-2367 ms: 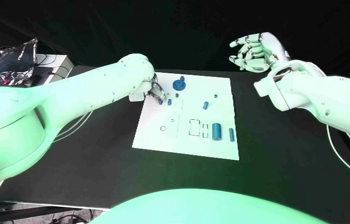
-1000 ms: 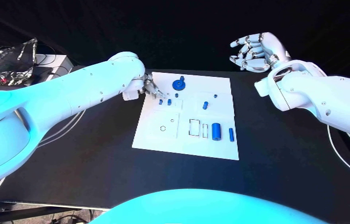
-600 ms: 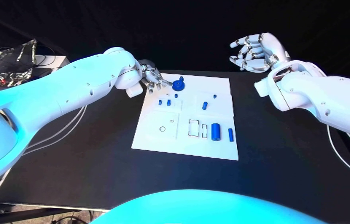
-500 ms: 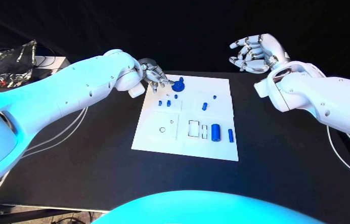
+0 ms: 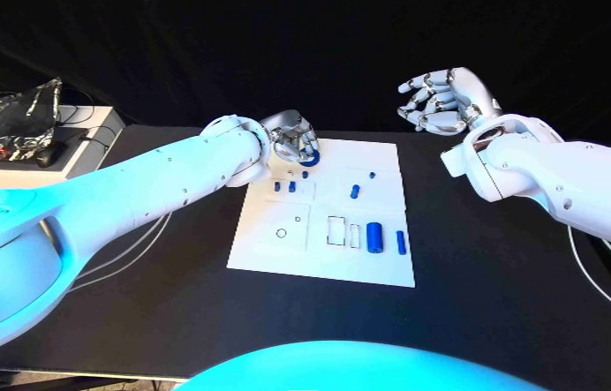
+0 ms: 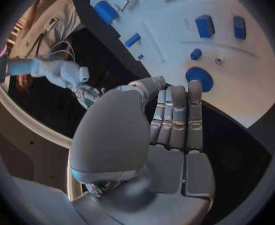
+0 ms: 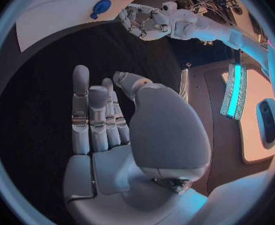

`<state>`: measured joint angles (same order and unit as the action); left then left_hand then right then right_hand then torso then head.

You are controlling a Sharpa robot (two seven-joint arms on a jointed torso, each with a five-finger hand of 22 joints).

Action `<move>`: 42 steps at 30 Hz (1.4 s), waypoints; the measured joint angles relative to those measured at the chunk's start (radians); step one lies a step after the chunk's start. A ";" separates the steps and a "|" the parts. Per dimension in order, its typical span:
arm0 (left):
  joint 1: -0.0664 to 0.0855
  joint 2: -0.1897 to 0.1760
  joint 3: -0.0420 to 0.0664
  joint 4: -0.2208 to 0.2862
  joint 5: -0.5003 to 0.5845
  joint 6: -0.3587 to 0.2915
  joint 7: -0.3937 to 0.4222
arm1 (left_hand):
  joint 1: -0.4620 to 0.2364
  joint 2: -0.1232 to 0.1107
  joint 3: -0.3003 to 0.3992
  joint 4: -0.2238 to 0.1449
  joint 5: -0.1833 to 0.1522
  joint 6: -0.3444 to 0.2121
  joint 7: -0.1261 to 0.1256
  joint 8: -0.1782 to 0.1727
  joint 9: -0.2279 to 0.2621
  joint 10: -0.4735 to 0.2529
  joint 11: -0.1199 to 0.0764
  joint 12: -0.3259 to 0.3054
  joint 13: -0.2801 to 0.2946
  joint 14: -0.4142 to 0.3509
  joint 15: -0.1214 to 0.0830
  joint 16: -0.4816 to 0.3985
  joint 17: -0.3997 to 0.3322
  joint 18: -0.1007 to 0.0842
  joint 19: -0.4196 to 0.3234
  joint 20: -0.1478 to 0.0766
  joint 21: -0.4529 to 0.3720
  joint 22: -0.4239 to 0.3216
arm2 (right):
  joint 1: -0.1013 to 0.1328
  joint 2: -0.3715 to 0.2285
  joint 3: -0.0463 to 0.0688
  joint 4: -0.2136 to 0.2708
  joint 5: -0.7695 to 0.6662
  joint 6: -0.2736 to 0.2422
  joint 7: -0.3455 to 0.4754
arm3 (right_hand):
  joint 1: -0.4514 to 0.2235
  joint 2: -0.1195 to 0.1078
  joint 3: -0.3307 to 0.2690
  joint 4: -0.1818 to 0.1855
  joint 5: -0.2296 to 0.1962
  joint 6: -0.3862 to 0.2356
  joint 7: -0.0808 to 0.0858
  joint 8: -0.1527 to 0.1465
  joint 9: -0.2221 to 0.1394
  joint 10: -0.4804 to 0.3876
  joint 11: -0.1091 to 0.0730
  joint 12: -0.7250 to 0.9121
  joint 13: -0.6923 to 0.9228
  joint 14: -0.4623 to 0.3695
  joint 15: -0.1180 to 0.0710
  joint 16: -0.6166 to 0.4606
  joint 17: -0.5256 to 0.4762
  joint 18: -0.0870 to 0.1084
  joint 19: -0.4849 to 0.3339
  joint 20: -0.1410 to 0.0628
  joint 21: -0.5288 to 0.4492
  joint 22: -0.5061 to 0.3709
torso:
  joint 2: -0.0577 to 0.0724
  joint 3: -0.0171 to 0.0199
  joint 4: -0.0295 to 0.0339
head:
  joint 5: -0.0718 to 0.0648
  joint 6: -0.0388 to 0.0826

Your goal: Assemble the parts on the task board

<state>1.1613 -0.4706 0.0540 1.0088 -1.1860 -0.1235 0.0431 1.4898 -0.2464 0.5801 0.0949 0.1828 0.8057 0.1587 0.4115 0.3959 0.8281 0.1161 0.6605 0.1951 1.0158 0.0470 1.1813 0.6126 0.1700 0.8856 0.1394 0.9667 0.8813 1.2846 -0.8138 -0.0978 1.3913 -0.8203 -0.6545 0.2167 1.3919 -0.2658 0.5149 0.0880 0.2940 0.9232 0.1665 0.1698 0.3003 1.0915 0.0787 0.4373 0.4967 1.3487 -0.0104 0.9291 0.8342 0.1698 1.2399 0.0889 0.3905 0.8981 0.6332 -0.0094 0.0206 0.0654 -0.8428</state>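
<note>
Head view, left hand hiding round blue part, task board.

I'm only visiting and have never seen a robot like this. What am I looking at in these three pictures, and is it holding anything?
It is a robot with two white arms, each ending in a silver robot hand. One picture looks down from its head; the round ones come from cameras at each wrist. On the black table lies a white task board carrying small blue parts, such as a cylinder and a round disc. The left robot hand hovers at the board's far edge, holding nothing. The right robot hand is raised off to the side, also holding nothing.
</note>
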 measured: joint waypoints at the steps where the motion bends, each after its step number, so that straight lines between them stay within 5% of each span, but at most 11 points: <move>1: -0.001 0.007 -0.004 -0.008 -0.038 -0.010 0.010 | -0.007 -0.004 0.002 -0.002 0.000 0.002 0.000 -0.005 -0.005 0.000 0.000 -0.007 -0.006 0.002 0.001 0.011 0.000 0.000 0.000 0.000 0.005 0.003 | 0.000 0.000 0.000 0.000 0.000 0.000 0.000 | -0.005 0.005 0.000 0.000 0.000 0.000 0.000 0.000 0.000 0.002 0.002 -0.023 -0.021 0.000 0.000 -0.003 0.004 0.000 0.001 0.001 -0.003 0.000 | 0.001 0.0000 -0.0007 | -0.001 0.002; 7: -0.004 0.026 -0.014 -0.032 -0.182 -0.045 0.027 | -0.052 -0.024 -0.002 -0.007 0.000 0.009 0.000 -0.024 -0.028 -0.015 0.015 -0.034 -0.032 0.069 0.012 0.106 0.076 0.000 0.030 0.016 0.038 0.029 | 0.000 0.001 0.000 0.000 0.000 0.000 0.000 | -0.008 0.008 -0.004 -0.004 0.000 0.002 0.002 -0.004 0.001 0.021 0.007 -0.095 -0.088 0.004 0.004 -0.013 0.013 0.000 0.001 0.001 -0.003 0.000 | 0.001 -0.0012 -0.0010 | -0.005 0.007; 14: -0.005 0.033 -0.017 -0.040 -0.275 -0.050 0.020 | -0.072 -0.027 -0.002 -0.007 0.000 0.045 -0.010 -0.026 -0.038 -0.007 0.007 -0.039 -0.043 0.121 0.010 0.174 0.145 0.000 0.104 0.018 0.104 0.095 | 0.000 0.001 0.000 0.000 0.000 0.001 0.000 | -0.008 0.008 -0.004 -0.004 0.000 0.006 0.005 -0.004 0.001 0.027 0.006 -0.113 -0.107 0.004 0.004 -0.018 0.014 0.000 0.005 0.005 -0.006 0.000 | 0.000 -0.0014 0.0005 | -0.009 0.008; 29: -0.005 0.031 -0.017 -0.037 -0.345 0.048 -0.023 | -0.119 -0.043 -0.038 0.004 0.000 0.074 -0.007 -0.049 -0.052 0.007 0.007 -0.055 -0.056 0.135 0.010 0.209 0.159 0.000 0.124 0.016 0.126 0.121 | 0.000 -0.001 0.000 0.001 0.000 0.001 0.000 | -0.012 0.004 -0.004 -0.010 0.000 0.006 0.005 -0.008 0.002 0.029 0.007 -0.138 -0.131 0.004 0.004 -0.023 0.015 0.000 0.005 0.005 -0.006 0.000 | -0.001 -0.0019 0.0016 | -0.014 0.005; 42: -0.016 0.048 -0.019 -0.054 -0.354 0.071 -0.035 | -0.114 -0.038 -0.042 0.000 0.000 0.074 -0.007 -0.073 -0.063 0.011 0.004 -0.065 -0.062 0.135 0.010 0.220 0.155 0.000 0.131 0.016 0.131 0.128 | 0.000 -0.001 0.000 0.004 0.000 0.001 0.000 | -0.016 0.008 -0.004 -0.010 0.004 0.006 0.005 -0.008 0.002 0.032 0.010 -0.152 -0.146 0.004 0.004 -0.024 0.016 0.000 0.005 0.005 -0.006 0.000 | 0.001 -0.0016 -0.0006 | -0.016 0.007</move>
<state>1.1457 -0.4226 0.0353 0.9551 -1.5405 -0.0521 0.0082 1.3763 -0.2842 0.5381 0.0951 0.1827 0.8796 0.1519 0.3384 0.3331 0.8395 0.1206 0.5953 0.1331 1.1509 0.0572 1.4010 0.7674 0.1698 1.0168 0.1555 1.0972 1.0095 1.2847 -0.8144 -0.0979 1.3951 -0.8205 -0.6539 0.2167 1.3762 -0.2580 0.5107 0.0783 0.2982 0.9290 0.1715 0.1621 0.3024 1.1235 0.0891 0.2849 0.3503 1.3525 -0.0067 0.9050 0.8499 0.1699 1.2446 0.0936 0.3842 0.8982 0.6343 -0.0110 0.0200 0.0493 -0.8357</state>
